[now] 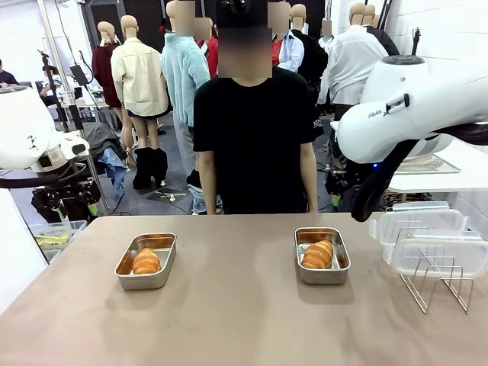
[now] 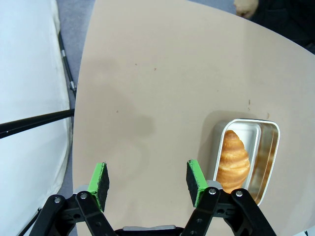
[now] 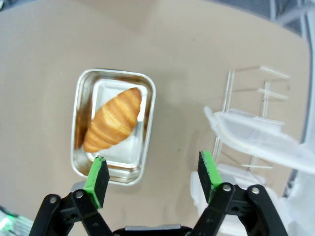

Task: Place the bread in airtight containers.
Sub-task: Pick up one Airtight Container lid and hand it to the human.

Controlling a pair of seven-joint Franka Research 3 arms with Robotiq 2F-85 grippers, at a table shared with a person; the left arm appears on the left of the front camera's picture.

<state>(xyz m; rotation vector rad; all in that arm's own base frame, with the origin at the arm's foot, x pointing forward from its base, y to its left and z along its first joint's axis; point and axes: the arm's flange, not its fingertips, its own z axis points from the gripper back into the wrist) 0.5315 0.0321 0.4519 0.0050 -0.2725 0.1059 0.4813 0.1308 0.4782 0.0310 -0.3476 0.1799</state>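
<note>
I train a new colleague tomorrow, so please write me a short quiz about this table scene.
1. True or false: each croissant lies inside a steel tin.
2. Where are the clear lids? A: clipped on the tins. B: resting on the wire rack. C: in the person's hands.
3. Fill in: the left tool stands ___ over the bare table.
Key: 1 true; 2 B; 3 open.

croissants (image 1: pixel 146 261) golden-brown, ridged crust | tins (image 1: pixel 141 280) shiny silver | table (image 1: pixel 244 328) plain tan | lids (image 1: pixel 427 225) clear | shirt (image 1: pixel 252 137) black
</note>
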